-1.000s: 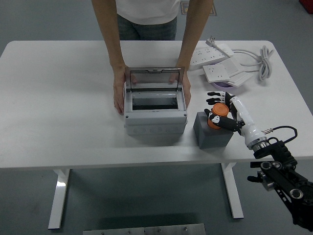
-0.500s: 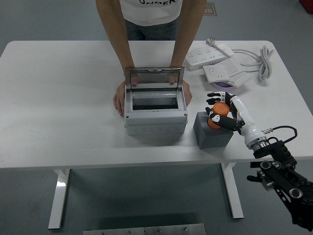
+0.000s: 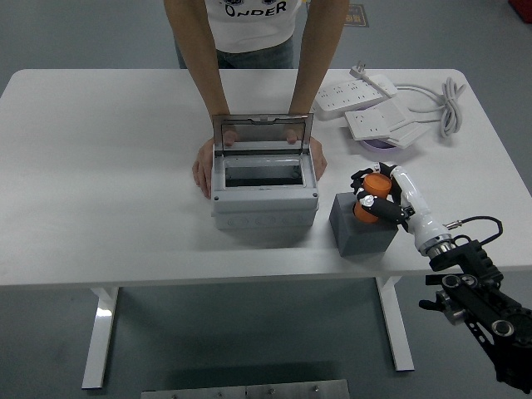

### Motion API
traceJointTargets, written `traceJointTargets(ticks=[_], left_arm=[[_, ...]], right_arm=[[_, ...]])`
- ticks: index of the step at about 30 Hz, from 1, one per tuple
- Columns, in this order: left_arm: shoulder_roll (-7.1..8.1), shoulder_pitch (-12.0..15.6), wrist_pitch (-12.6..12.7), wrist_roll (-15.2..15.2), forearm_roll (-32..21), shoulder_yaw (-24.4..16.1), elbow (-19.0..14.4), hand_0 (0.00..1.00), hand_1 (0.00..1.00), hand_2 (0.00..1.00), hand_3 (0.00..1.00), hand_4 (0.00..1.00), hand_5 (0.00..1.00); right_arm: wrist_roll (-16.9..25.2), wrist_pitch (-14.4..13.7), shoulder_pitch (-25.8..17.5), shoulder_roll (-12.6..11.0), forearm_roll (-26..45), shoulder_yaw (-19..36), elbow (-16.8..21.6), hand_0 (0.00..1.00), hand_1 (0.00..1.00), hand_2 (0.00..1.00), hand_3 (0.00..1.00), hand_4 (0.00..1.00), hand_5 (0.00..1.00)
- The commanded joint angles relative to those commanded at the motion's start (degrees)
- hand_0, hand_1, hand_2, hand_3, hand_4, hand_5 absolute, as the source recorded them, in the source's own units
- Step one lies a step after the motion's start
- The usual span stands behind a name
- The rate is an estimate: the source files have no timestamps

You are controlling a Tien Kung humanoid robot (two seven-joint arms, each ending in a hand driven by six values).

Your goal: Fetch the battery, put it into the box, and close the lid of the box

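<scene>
A grey box stands at the table's middle with its clear lid raised upright at the back. A person at the far side holds the box with a hand on its left and a hand on its right. An orange battery sits at the top of a grey block to the right of the box. My right hand has its fingers curled around the battery. My left arm is out of view.
White power strips and a coiled white cable lie at the back right. A purple object peeks out under one strip, just behind my right hand.
My right hand's fingers have closed round the orange battery and the wrist has turned slightly. The person has leaned in a little, hands still on the box.
</scene>
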Motion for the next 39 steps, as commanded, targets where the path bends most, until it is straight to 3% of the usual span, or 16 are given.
traceJointTargets(ticks=[28, 33, 39], left_arm=[[-0.32, 0.24, -0.24, 0.08, 0.80, -0.43, 0.03, 0.615, 0.700, 0.597, 0.586, 0.601, 0.002], [-0.30, 0.45, -0.14, 0.08, 0.60, -0.38, 0.01, 0.615, 0.700, 0.597, 0.586, 0.601, 0.002], [-0.30, 0.68, -0.06, 0.10, 0.33, -0.30, -0.01, 0.614, 0.700, 0.604, 0.587, 0.604, 0.002]], right_arm=[[-1.32, -0.31, 1.42, 0.42, -2.86, 1.43, 1.22, 0.266, 0.372, 0.444, 0.464, 0.475, 0.008], [-3.72, 0.08, 2.90, -0.13, -5.52, 2.41, 2.52, 0.266, 0.372, 0.444, 0.464, 0.475, 0.008], [-9.82, 1.26, 5.31, -1.02, -13.43, 5.16, 5.93, 0.244, 0.354, 0.426, 0.456, 0.465, 0.024]])
